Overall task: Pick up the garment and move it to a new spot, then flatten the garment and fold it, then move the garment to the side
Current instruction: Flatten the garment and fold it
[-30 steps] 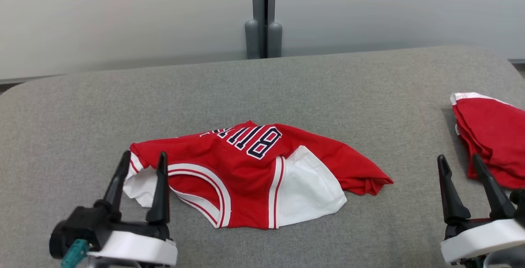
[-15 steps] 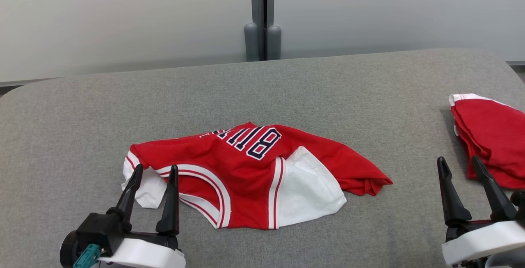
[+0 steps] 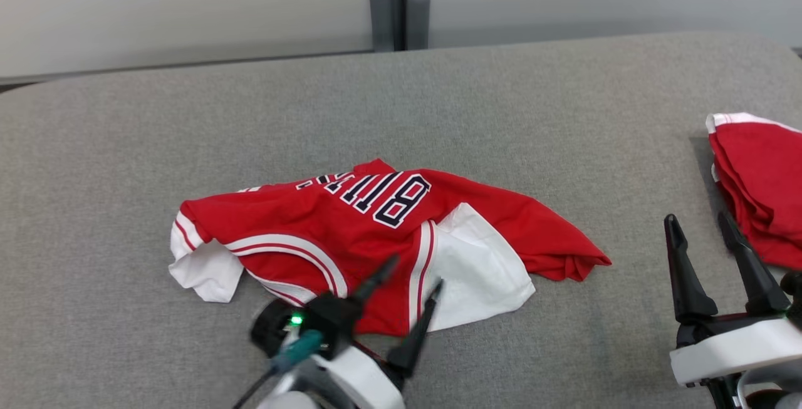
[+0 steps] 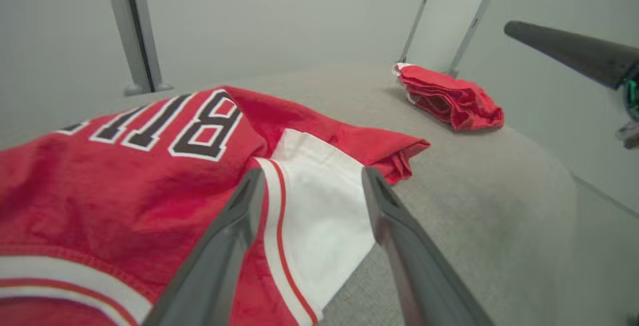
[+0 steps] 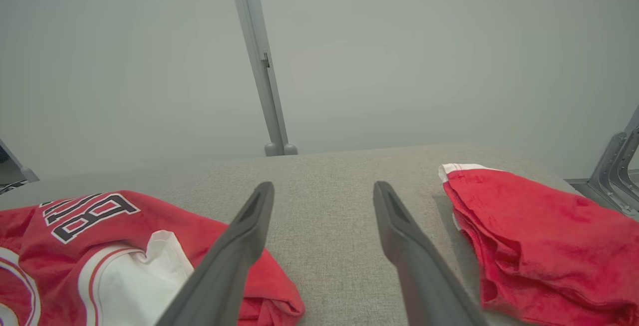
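The crumpled red-and-white garment (image 3: 376, 233) lies in the middle of the table (image 3: 188, 114), with its white lining showing. The left tool (image 3: 416, 271) hangs over its near hem, fingers wide apart and empty — placed, I judge, to pinch that edge for the lift. The right tool (image 3: 697, 217), just as wide and empty, sits beside a folded red pile (image 3: 758, 183).

1. Grey fabric worktop (image 3: 438, 96) lies under the left claw (image 3: 416, 271), rounded at its far corners.
2. Pale grey wall panels (image 3: 188, 8) stand beyond the claw.
3. A grey post (image 3: 380, 14) splits them.
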Robot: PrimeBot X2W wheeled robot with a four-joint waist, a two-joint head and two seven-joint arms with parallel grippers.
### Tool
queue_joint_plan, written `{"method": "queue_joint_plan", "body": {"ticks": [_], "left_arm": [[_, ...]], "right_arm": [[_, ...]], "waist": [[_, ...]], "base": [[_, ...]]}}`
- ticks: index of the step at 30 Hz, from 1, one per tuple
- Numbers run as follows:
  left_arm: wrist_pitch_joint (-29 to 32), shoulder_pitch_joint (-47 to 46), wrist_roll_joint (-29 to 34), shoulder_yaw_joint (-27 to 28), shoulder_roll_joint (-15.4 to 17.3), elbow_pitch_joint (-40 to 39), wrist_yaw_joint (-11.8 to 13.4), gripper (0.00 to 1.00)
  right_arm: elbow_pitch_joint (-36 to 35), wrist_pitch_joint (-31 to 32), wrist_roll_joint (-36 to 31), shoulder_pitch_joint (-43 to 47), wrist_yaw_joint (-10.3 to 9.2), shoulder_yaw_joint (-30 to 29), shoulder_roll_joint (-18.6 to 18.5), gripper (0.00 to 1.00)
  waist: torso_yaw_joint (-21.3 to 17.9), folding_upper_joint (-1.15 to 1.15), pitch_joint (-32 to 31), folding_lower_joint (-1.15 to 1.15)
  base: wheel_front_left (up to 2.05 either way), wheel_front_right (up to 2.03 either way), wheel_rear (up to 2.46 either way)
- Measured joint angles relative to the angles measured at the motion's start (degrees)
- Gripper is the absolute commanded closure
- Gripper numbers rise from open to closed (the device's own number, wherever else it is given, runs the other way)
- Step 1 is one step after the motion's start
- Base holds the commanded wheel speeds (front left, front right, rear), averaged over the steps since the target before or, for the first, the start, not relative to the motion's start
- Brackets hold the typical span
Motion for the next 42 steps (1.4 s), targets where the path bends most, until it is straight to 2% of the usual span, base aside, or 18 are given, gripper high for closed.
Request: {"method": "queue_joint_plan", "body": {"ticks": [3, 5, 10, 11, 12, 17, 23, 28, 34, 42], "left_arm": [[1.5, -2.2, 0.6, -4.0, -2.1, 6.0, -3.0, 0.00], [2.8, -3.2, 0.7, -5.7, -3.0, 9.9, -4.0, 0.00], [5.8, -4.9, 0.9, -7.5, -3.4, 18.4, -4.2, 0.02], [6.0, -5.3, 1.2, -7.7, -3.3, 19.1, -4.0, 0.43], [6.1, -5.6, 1.4, -7.7, -3.4, 19.6, -3.8, 1.00], [5.2, -6.1, 2.2, -7.2, -2.0, 20.4, -2.2, 1.00], [3.8, -6.0, 2.5, -6.2, 0.0, 19.1, -1.4, 1.00], [0.9, -4.7, 1.1, -3.1, 2.2, 14.7, 0.7, 1.00], [0.2, -1.6, -1.0, 0.4, 4.9, 8.4, 3.3, 1.00], [0.5, 0.3, -1.7, 1.5, 6.2, 3.4, 5.1, 1.00]], "right_arm": [[0.2, -0.4, -0.1, -0.9, 0.00, 0.3, 0.2, 0.00], [0.4, -0.5, -0.1, -1.3, 0.00, 0.6, 0.3, 0.00], [1.3, -1.2, 0.0, -1.8, 0.01, 0.2, 0.5, 0.00], [1.4, -1.2, 0.0, -1.7, 0.00, 0.2, 0.6, 0.00], [1.5, -1.5, 0.0, -1.8, 0.00, 0.1, 0.6, 0.00], [2.0, -1.8, 0.0, -1.7, 0.01, -0.4, 0.8, 0.00], [1.8, -2.0, 0.1, -1.7, 0.01, -0.5, 1.2, 0.00], [1.8, -2.0, 0.1, -1.7, 0.00, -1.1, 1.3, 0.00], [1.5, -1.9, 0.1, -1.3, 0.00, -1.4, 1.3, 0.00], [0.8, -1.5, 0.1, -0.7, 0.00, -1.6, 1.3, 0.00]], "waist": [[-0.6, 0.00, 1.9, 0.00], [-1.2, 0.00, 2.8, 0.00], [-3.0, 0.00, 4.3, 0.00], [-3.1, 0.00, 4.4, 0.00], [-3.2, 0.00, 4.4, 0.00], [-2.6, 0.00, 4.2, 0.00], [-1.0, 0.00, 3.8, 0.00], [0.4, 0.00, 2.6, 0.00], [1.8, 0.00, 1.0, 0.00], [2.5, 0.00, 0.1, 0.00]], "base": [[0.00, 0.00, 0.00], [0.00, 0.00, 0.00], [0.00, 0.00, 0.00], [0.00, 0.00, 0.00], [0.00, 0.00, 0.00], [0.00, 0.00, 0.00], [0.00, 0.00, 0.00], [0.00, 0.00, 0.00], [0.00, 0.00, 0.00], [0.00, 0.00, 0.00]]}}
